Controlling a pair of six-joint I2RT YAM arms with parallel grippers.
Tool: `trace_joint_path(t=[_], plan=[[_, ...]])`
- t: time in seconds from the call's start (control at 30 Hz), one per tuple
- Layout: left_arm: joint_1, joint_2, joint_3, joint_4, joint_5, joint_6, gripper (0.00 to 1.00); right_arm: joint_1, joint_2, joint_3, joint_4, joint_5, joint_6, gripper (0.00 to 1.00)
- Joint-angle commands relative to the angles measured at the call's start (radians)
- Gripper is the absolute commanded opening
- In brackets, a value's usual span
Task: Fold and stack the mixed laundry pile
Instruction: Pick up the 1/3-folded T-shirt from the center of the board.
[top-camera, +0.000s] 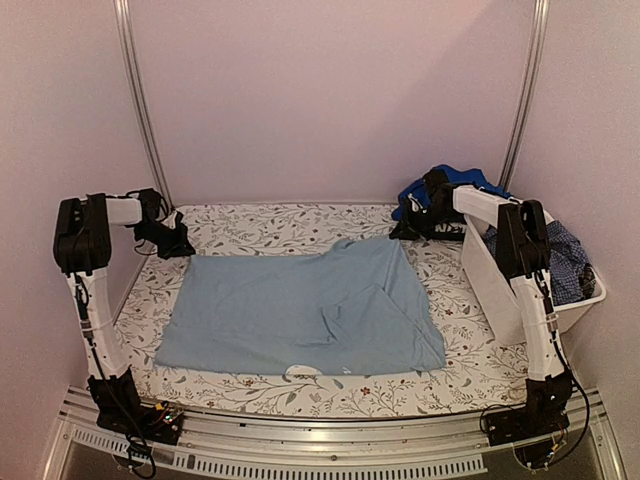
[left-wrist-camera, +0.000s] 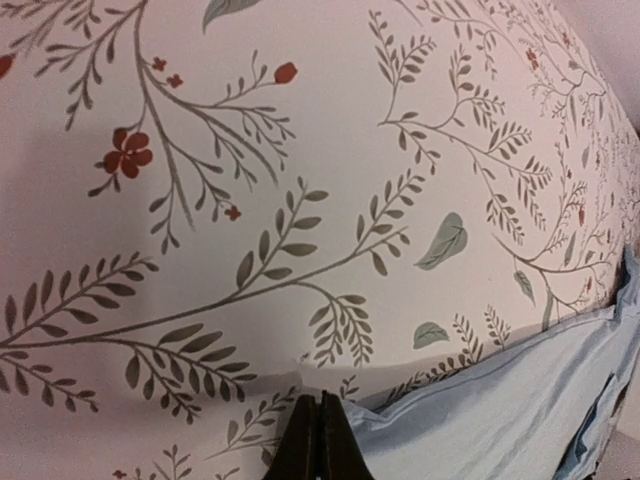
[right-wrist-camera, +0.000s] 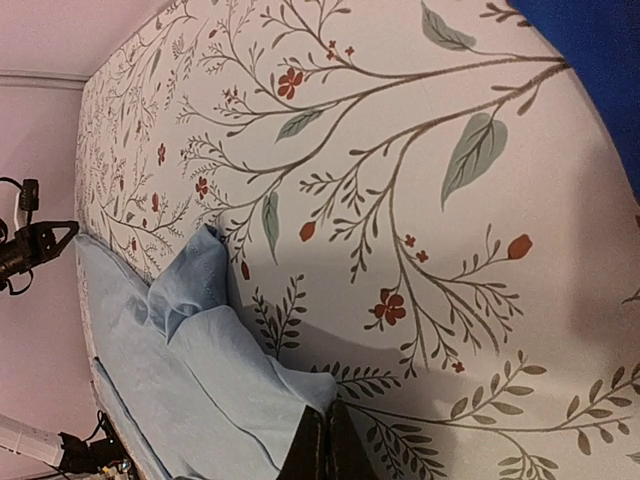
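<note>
Left tool (left-wrist-camera: 320, 445), right tool (right-wrist-camera: 325, 447) on garment (top-camera: 300, 310)

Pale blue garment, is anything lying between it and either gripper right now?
Nothing visible does. The left gripper and right gripper are each shut on a far corner of the pale blue garment, with the patterned table cover beside them and the royal blue garment near the right one.

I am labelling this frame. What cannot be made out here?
- Left wrist view: bottom edge cuts off the left fingers; grip on the pale blue garment unclear.
- Top view: right arm hides part of the white tub.
- Right wrist view: corner cuts off the royal blue garment.
</note>
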Motion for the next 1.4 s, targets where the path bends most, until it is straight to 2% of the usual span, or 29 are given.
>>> trace_joint_path(t=[0.0, 0.23, 0.3, 0.5, 0.6, 0.63, 0.73, 0.9, 1.07, 1.1, 1.2, 1.23, 1.37], plan=[[-0.001, -0.095, -0.035, 0.068, 0.007, 0.003, 0.0, -0.013, -0.045, 0.008, 0.042, -0.055, -0.002, 0.0], [0.015, -0.176, -0.129, 0.122, -0.003, 0.013, 0.0, -0.013, -0.128, -0.127, 0.077, -0.051, -0.049, 0.01], [0.023, -0.181, -0.15, 0.132, -0.001, 0.006, 0.0, -0.013, -0.119, -0.135, 0.088, -0.057, -0.049, 0.06], [0.03, -0.232, -0.242, 0.23, 0.006, -0.034, 0.0, -0.012, -0.054, -0.104, 0.115, -0.068, -0.018, 0.07], [0.03, -0.226, -0.247, 0.238, 0.01, -0.036, 0.0, -0.01, -0.033, -0.082, 0.119, -0.068, -0.008, 0.29], [0.031, -0.22, -0.244, 0.232, 0.01, -0.035, 0.0, -0.01, -0.025, -0.07, 0.117, -0.063, -0.004, 0.34], [0.031, -0.209, -0.241, 0.225, 0.005, -0.028, 0.0, -0.01, 0.004, -0.027, 0.097, -0.054, 0.005, 0.38], [0.034, -0.226, -0.243, 0.246, 0.008, -0.036, 0.0, -0.003, 0.045, 0.014, 0.04, -0.056, -0.018, 0.33], [0.034, -0.225, -0.236, 0.259, 0.03, -0.038, 0.0, -0.002, 0.055, 0.018, 0.01, -0.035, -0.03, 0.35], [0.033, -0.221, -0.234, 0.258, 0.036, -0.037, 0.0, -0.002, 0.058, 0.02, 0.01, -0.039, -0.03, 0.32], [0.034, -0.22, -0.233, 0.257, 0.038, -0.04, 0.0, -0.003, 0.055, 0.032, 0.015, -0.044, -0.029, 0.07], [0.034, -0.222, -0.231, 0.255, 0.037, -0.04, 0.0, -0.003, 0.048, 0.032, 0.019, -0.047, -0.029, 0.02], [0.035, -0.266, -0.238, 0.27, 0.043, -0.034, 0.0, -0.003, -0.022, 0.02, 0.039, -0.071, -0.036, 0.0]])
